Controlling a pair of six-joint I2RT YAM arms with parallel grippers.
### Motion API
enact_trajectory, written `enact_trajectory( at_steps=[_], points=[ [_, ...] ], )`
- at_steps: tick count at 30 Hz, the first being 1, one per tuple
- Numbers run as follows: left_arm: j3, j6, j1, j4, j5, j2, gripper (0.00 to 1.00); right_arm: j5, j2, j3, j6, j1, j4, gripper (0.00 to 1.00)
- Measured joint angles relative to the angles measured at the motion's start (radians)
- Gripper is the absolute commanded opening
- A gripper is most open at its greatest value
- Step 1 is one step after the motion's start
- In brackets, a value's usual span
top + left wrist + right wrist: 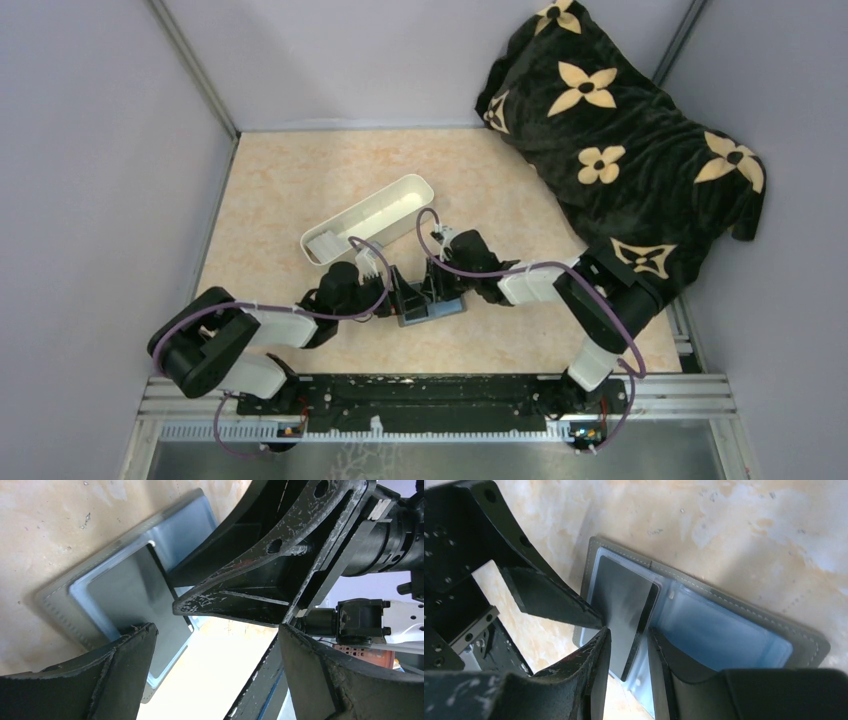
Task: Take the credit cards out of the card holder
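Over the open card holder (744,625), both arms crowd in on one black card (624,605).
Right gripper (628,632) has its jaws parted, straddling the card's free end where it shows at its pocket's mouth, lined up to pinch, I'd say. Left gripper (216,630) gapes wide, one finger on the holder's edge, probably pinning it flat.

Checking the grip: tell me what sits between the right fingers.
A black card, showing at its pocket's mouth in the grey wallet, lies between the right fingers; the right wrist view shows it.

Table (300,180) holds card holder (436,313), tray (370,215), perhaps blanket (620,150).
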State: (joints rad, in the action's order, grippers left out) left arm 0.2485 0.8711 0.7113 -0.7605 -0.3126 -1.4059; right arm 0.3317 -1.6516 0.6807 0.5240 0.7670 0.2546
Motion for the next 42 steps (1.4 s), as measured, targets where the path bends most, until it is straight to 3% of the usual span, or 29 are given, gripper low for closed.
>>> enact_trajectory(
  at_steps=[11,27,37,42],
  points=[
    [-0.002,0.007,0.0,-0.003,-0.009,-0.003,0.98,0.126,-0.043,-0.099,0.074,-0.033,0.265,0.33],
    [-0.002,0.007,0.0,0.011,-0.01,0.003,0.99,0.281,-0.127,-0.133,0.167,-0.043,0.449,0.3],
    [0.036,-0.092,0.0,0.399,0.102,0.293,1.0,0.299,-0.142,-0.144,0.185,-0.043,0.48,0.3],
    [0.037,-0.124,0.0,0.478,0.145,0.327,1.0,0.301,-0.147,-0.144,0.192,-0.043,0.49,0.3]
  ],
)
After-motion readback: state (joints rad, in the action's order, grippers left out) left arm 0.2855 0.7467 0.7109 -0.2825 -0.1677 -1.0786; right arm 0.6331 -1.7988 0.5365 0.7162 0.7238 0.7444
